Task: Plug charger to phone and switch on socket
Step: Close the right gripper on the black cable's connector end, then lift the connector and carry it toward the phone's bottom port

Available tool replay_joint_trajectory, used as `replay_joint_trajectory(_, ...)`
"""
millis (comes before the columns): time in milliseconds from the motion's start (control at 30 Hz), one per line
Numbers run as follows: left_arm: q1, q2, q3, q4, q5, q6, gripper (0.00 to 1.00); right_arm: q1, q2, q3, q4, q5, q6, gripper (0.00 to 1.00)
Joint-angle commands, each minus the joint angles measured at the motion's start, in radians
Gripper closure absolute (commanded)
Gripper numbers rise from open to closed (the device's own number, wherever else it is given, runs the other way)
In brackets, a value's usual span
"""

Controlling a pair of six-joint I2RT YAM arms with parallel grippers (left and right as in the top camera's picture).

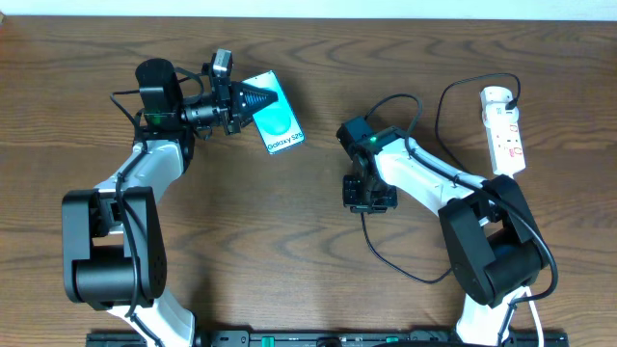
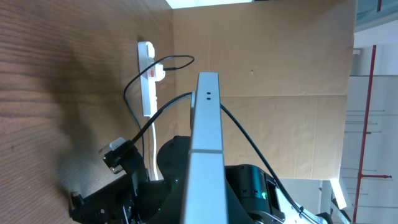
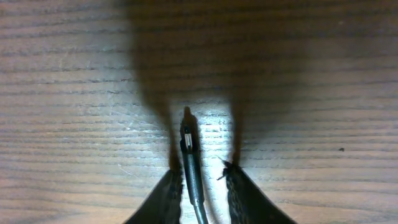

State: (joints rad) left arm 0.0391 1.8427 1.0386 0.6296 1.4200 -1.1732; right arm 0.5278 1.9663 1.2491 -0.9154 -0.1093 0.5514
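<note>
One wooden table [image 1: 308,58] carries everything. Two arms work at it, the left arm [image 1: 145,173] and the right arm [image 1: 424,173], with one gripper each. There is one socket, one phone and one charger.

The socket [image 1: 505,135], a narrow white strip with red markings, lies at the table's far right edge, well apart from both grippers. Something is plugged in at its rounded top end, and a black lead leaves from there. In the left wrist view its white cord [image 2: 153,152] trails from one end.

The phone [image 1: 280,123] shows its cyan screen to the overhead camera and sits left of centre. The left gripper [image 1: 253,99] is clamped on the phone's upper-left end, and the left wrist camera sees the phone edge-on straight ahead.

The charger [image 1: 369,239], one thin black cable, runs from under the right gripper [image 1: 369,200] in a loop across the table. The right gripper points down at the table near the centre, well apart from the phone. Its jaws stand narrowly apart. In the right wrist view the cable lies between the fingers [image 3: 165,196], against the one on the picture's left side and clear of the other. The plug tip [image 3: 187,138] sticks out just beyond the fingertips. Whether it touches the wood cannot be told.
</note>
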Motion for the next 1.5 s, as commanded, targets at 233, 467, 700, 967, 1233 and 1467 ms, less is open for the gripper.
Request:
replay_joint_trajectory(233,0.003,-0.008,0.014,0.008,0.035,0.017,0.93,0.011,0.032,-0.01,0.014,-0.002,0.01,0.86)
replay_joint_trajectory(467,0.003,-0.008,0.014,0.008,0.035,0.017,0.93,0.011,0.032,-0.01,0.014,-0.002,0.01,0.99)
replay_joint_trajectory(700,0.003,-0.008,0.014,0.008,0.035,0.017,0.93,0.011,0.032,-0.01,0.013,-0.002,0.01,0.99)
replay_joint_trajectory(967,0.004,-0.008,0.014,0.008,0.035,0.017,0.93,-0.022,0.029,0.028,-0.029,0.007,-0.016,0.99)
replay_joint_trajectory(1233,0.011,-0.008,0.014,0.008,0.035,0.017,0.93,-0.065,0.023,0.241,-0.227,0.116,-0.06,0.99)
replay_joint_trajectory(1467,0.011,-0.008,0.014,0.008,0.035,0.017,0.93,-0.068,0.023,0.527,-0.37,0.04,-0.208,0.99)
